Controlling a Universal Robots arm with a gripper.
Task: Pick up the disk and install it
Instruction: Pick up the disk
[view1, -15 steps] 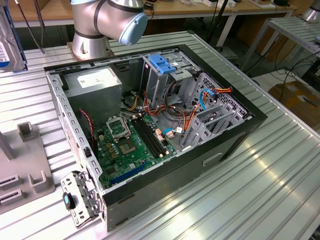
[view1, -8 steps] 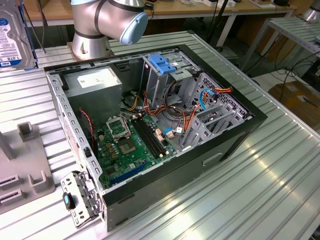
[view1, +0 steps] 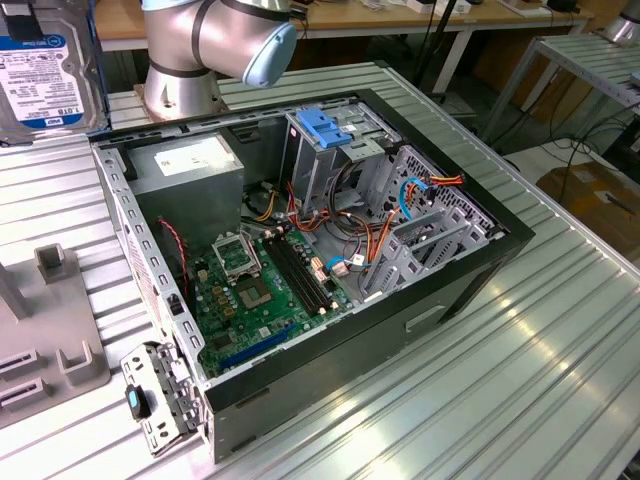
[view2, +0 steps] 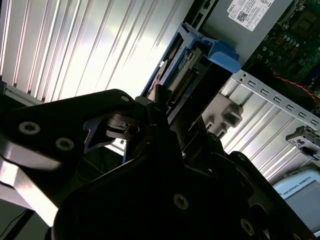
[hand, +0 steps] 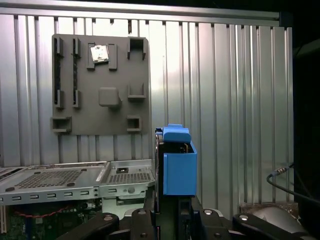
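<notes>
gripper (hand: 172, 206) clamped on disk (hand: 179, 167), edge-on, long axis running straight out from gripper

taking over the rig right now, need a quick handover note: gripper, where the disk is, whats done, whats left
Gripper: jaws shut on the disk, which stands on edge between them with its blue carrier showing.
Disk: lifted clear of the ribbed table, held beside the open computer case near the grey power-supply box. In the exterior view it sits at the far left.
Done: the disk is picked up.
Left: it is not yet in the case. A bare blue bracket sits on top of the drive cage, and the grey fixture tray lies on the table.
</notes>
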